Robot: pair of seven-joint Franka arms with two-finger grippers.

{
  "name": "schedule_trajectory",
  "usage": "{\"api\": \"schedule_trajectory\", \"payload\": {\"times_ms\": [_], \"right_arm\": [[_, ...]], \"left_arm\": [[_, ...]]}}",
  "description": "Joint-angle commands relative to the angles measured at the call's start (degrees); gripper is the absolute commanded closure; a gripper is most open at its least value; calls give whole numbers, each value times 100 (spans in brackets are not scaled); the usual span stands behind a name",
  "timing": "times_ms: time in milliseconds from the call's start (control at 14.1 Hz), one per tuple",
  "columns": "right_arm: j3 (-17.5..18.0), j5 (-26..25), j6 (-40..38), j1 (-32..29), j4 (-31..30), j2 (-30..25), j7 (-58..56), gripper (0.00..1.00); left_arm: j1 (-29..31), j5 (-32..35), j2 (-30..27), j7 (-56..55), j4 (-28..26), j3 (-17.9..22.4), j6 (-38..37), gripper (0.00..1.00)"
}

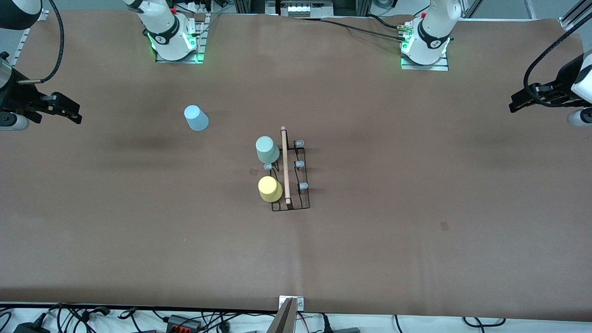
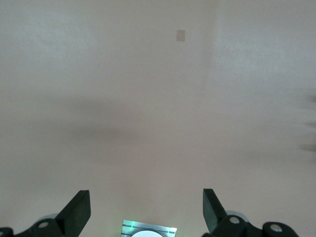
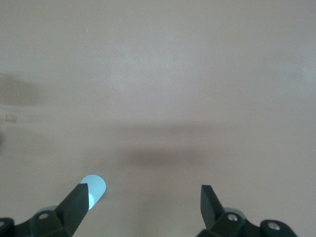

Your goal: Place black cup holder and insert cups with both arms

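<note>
The black cup holder (image 1: 291,173) is seen at the centre of the front view, with the mint cup (image 1: 267,149) and yellow cup (image 1: 269,188) seated upside down on its pegs; the blue cup (image 1: 196,118), one of three, is left on the table (image 1: 416,240) at upper left of it. Both arms are waiting: the right gripper (image 3: 143,207) and left gripper (image 2: 146,210) are held wide, with nothing between the fingers, at the frame's edges. The light blue cup could be tipped or squeezed out by an off-centre pinch.
</note>
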Motion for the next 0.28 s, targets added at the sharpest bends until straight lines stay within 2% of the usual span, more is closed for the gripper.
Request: {"api": "schedule_trajectory", "payload": {"times_ms": [0, 213], "right_arm": [[-52, 106, -70, 34, -33, -78, 7, 0], [-52, 106, -70, 43, -50, -104, 7, 0]], "left_arm": [[40, -17, -2, 21, 60, -14, -46, 0], [40, -17, 7, 21, 60, -14, -46, 0]]}}
